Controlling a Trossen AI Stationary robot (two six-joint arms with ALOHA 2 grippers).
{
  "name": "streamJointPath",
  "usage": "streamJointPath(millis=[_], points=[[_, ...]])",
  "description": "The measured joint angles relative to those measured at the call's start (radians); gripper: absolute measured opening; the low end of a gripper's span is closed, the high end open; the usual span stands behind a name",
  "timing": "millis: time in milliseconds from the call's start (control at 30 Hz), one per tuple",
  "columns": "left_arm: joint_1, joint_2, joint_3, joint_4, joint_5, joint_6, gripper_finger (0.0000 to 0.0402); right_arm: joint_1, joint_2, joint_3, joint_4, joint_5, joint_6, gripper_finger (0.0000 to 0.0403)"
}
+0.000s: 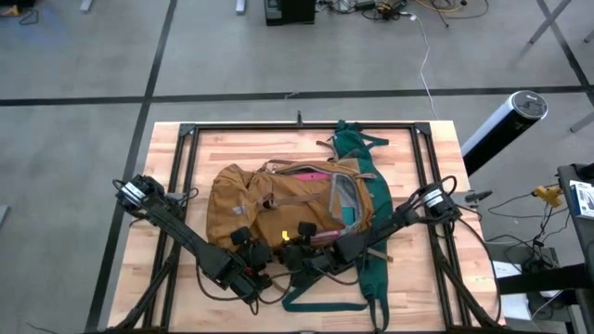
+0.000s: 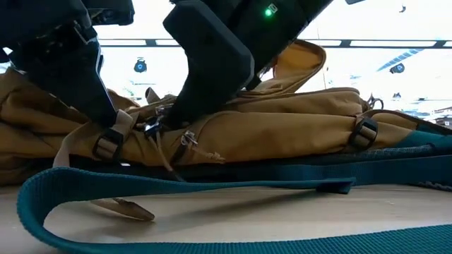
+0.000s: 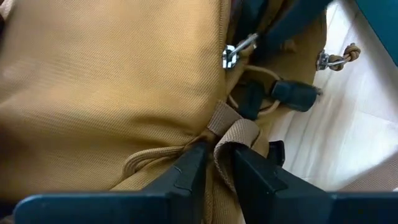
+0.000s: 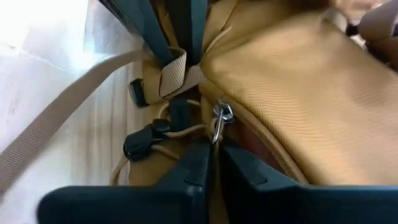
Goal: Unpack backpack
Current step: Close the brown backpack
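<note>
The mustard-tan backpack (image 1: 278, 199) lies flat on the wooden table (image 1: 176, 241). Its dark green back panel (image 1: 376, 186) faces the table's right. Its top gapes, showing grey lining (image 1: 345, 199) and something pink (image 1: 313, 174). Both grippers are at its near end. My left gripper (image 3: 217, 152) is shut on a tan webbing loop. My right gripper (image 4: 214, 149) is shut on a metal zipper pull. In the high view, the left gripper (image 1: 243, 246) and right gripper (image 1: 299, 243) stand close together. A green strap (image 2: 212, 183) lies on the table in front. My left gripper pinches the tan webbing loop (image 3: 227, 132) at the backpack's near end between its two fingers. It comes slanting down from the table's near left. The loop stands up out of the fabric, and the backpack stays on the table. My right gripper pinches the metal zipper pull (image 4: 219, 119) between its two fingers, beside the tan fabric's seam. It comes slanting down from the table's right. The backpack stays resting on the table.
A black frame rail (image 1: 186, 139) runs round the tabletop. A black cord lock (image 4: 142, 144) on a tan drawcord and a loose tan strap (image 4: 56, 118) lie beside the grippers. A white-and-black cylinder (image 1: 506, 121) stands off the table's right.
</note>
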Motion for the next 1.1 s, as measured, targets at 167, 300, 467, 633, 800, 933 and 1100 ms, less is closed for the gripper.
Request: streamJointPath(millis=[167, 300, 467, 633, 800, 933, 1100], points=[[0.000, 0.000, -0.036, 0.015, -0.008, -0.033, 0.0064, 0.001, -0.059, 0.000, -0.054, -0.025, 0.010, 0.0004], [0.000, -0.001, -0.078, 0.009, -0.014, -0.076, 0.0064, 0.002, -0.108, 0.000, -0.180, -0.069, 0.054, 0.0001], [-0.004, -0.001, -0.101, 0.009, -0.012, -0.094, 0.0064, 0.015, -0.195, 0.000, -0.430, -0.133, 0.124, 0.0000], [-0.026, -0.001, -0.127, -0.002, -0.007, -0.113, 0.0064, 0.037, -0.309, 0.000, -0.759, -0.169, 0.202, 0.0000], [-0.054, -0.003, -0.128, -0.014, -0.024, -0.147, 0.0064, 0.045, -0.420, -0.018, -1.022, -0.197, 0.237, 0.0000], [-0.058, -0.011, -0.135, -0.057, -0.017, -0.157, 0.0064, 0.037, -0.515, -0.078, -0.983, -0.237, 0.231, 0.0000], [-0.060, -0.096, -0.132, -0.085, -0.048, -0.172, 0.0064, 0.036, -0.543, -0.130, -0.741, -0.314, 0.241, 0.0000]])
